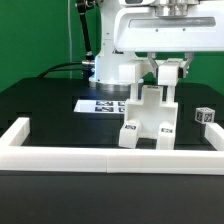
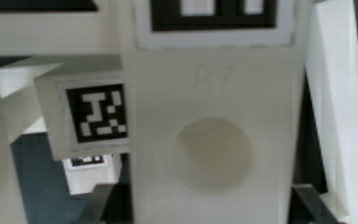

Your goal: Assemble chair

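The chair (image 1: pixel 148 118) is a white blocky assembly standing on the black table, in the middle of the exterior view. Small tags show on its lower pieces. My gripper (image 1: pixel 167 78) comes down from above onto the assembly's upper part, on the exterior view's right side. In the wrist view a broad white chair piece (image 2: pixel 211 120) fills the space between my dark fingers (image 2: pixel 115 202), and my gripper (image 2: pixel 211 208) is shut on it. A tag (image 2: pixel 98 110) sits on a neighbouring white piece beside it, and another tag (image 2: pixel 208 12) lies beyond.
The marker board (image 1: pixel 103 103) lies flat behind the chair near the robot's base. A small tagged cube (image 1: pixel 205 116) sits at the exterior view's right. A low white border rail (image 1: pixel 100 156) runs along the front and turns up at both ends.
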Controlling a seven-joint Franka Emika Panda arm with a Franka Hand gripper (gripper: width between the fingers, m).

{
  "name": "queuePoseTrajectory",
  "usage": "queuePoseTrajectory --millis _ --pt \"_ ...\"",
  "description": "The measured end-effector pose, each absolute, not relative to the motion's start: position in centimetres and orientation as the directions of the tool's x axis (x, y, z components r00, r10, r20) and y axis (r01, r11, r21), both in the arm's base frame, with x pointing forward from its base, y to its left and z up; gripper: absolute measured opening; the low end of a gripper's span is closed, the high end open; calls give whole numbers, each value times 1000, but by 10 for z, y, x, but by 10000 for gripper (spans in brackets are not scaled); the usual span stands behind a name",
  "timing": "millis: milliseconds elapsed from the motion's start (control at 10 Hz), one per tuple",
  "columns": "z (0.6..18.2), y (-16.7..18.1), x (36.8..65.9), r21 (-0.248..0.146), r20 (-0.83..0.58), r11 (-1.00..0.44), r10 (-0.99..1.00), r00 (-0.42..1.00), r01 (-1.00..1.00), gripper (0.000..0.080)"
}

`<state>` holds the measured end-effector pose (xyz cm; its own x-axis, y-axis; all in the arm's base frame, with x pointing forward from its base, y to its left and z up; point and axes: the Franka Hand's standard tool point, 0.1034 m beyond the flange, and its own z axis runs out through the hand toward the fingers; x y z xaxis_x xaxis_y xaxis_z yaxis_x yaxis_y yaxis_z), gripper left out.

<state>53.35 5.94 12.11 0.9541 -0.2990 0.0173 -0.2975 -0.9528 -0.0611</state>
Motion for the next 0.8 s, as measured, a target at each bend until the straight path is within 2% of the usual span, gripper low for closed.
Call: queuePoseTrajectory --millis 800 --pt "121 62 533 -61 17 -954 -293 956 -292 290"
